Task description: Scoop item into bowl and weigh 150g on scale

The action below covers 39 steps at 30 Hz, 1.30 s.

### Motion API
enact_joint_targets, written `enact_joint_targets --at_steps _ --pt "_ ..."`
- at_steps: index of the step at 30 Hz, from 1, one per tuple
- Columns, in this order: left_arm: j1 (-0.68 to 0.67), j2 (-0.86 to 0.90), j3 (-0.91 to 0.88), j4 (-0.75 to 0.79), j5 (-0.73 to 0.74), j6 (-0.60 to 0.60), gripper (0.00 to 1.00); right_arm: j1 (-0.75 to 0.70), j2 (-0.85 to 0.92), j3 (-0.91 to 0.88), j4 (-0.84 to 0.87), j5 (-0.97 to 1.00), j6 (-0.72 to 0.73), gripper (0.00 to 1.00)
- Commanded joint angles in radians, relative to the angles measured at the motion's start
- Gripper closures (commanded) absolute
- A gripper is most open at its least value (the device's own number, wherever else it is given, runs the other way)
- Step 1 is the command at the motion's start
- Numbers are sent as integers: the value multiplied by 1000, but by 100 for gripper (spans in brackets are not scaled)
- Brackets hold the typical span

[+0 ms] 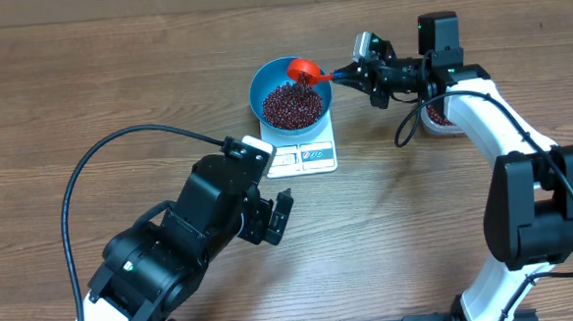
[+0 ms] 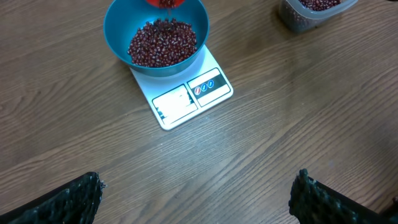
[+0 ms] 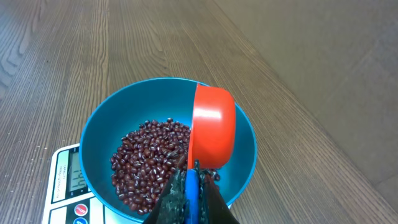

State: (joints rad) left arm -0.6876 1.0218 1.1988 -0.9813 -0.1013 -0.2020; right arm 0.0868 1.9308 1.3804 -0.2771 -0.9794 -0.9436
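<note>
"Well, where are the beans?"

"Heaped in the blue bowl, which sits on the white scale on the counter. More lie in the clear container off to one side."

"And the hands?"

"The right hand is clenched on the handle of the orange-red scoop, which is tipped over the bowl. The left hand hangs released near the scale, fingers wide, holding nothing."
</note>
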Motion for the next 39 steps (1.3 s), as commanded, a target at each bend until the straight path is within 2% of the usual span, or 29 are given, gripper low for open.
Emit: enact_joint_targets --at_steps 1,39 --pt "-6 6 0 -3 -10 15 1 5 -38 -5 3 -8 -11 96" --pt "-6 6 0 -3 -10 15 1 5 -38 -5 -12 -8 -4 96"
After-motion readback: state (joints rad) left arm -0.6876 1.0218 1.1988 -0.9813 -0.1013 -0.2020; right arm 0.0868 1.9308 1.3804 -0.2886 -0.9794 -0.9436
